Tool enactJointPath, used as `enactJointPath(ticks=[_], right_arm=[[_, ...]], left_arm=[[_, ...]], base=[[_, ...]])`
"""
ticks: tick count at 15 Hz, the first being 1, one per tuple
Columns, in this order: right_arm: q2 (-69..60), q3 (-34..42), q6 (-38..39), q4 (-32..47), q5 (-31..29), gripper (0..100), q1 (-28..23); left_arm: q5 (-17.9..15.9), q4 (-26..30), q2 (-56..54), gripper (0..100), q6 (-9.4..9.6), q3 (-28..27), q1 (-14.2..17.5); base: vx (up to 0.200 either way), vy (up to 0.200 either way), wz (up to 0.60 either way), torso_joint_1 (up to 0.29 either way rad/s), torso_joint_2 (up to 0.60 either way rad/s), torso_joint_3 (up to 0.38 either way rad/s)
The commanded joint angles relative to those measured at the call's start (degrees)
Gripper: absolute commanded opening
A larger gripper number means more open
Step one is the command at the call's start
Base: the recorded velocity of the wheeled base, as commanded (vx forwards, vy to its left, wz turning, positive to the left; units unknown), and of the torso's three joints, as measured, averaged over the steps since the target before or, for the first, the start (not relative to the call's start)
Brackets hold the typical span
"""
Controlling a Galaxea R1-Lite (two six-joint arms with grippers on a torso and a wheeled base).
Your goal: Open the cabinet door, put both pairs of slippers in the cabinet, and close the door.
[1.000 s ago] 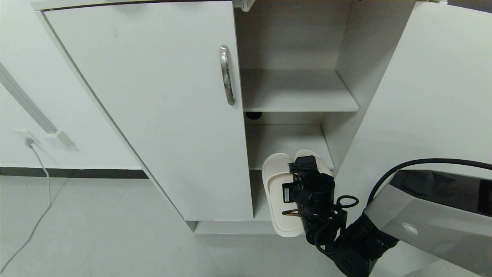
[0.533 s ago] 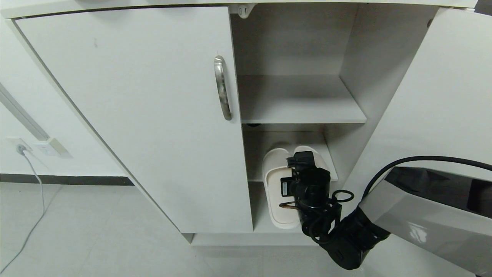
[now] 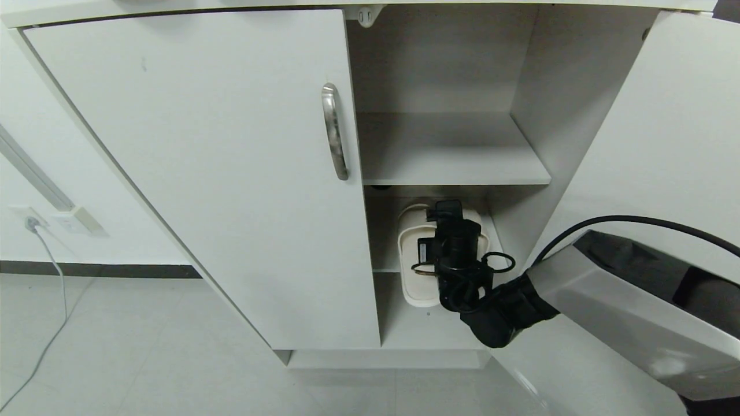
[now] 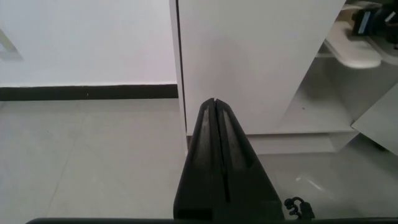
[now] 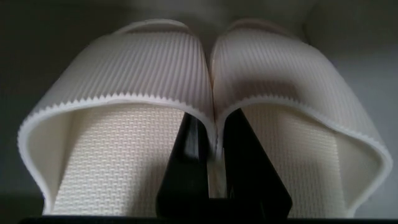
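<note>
A pair of white slippers is pinched side by side by my right gripper, which is shut on their inner edges. The toes lie in over the cabinet's lower shelf; the heels stick out past its front edge. The cabinet's right door stands open and the left door with its metal handle is closed. My left gripper is shut on nothing, low above the floor in front of the closed door. The slippers also show at that view's edge.
An upper shelf sits above the slippers, and the cabinet's bottom lies below them. Left of the cabinet, a wall socket has a cable trailing onto the tiled floor.
The head camera shifted at first. My right arm has pushed the slippers up and deeper into the cabinet, from in front of the opening to over the lower shelf.
</note>
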State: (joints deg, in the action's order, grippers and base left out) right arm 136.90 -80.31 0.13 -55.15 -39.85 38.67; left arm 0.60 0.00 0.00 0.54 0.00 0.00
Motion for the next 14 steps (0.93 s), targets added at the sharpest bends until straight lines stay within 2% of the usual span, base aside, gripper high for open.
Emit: enactJointPath(ticks=[1, 5, 14], right_arm=[[2.85, -7.14, 0.04, 3.56, 1.18, 0, -1.75], [5.22, -15.05, 0.22, 8.22, 1.44, 0, -3.07], [8.38, -20.50, 0.22, 11.82, 2.50, 0, -3.86]], left_arm=[[0.02, 0.00, 0.09, 0, -0.01, 0.00, 0.00], [0.11, 0.00, 0.09, 0, -0.01, 0.00, 0.00], [0.11, 0.00, 0.09, 0, 0.08, 0.00, 0.00]], base=[[0.000, 0.000, 0.00, 0.000, 0.00, 0.000], [0.000, 0.000, 0.00, 0.000, 0.00, 0.000], [0.000, 0.000, 0.00, 0.000, 0.00, 0.000]])
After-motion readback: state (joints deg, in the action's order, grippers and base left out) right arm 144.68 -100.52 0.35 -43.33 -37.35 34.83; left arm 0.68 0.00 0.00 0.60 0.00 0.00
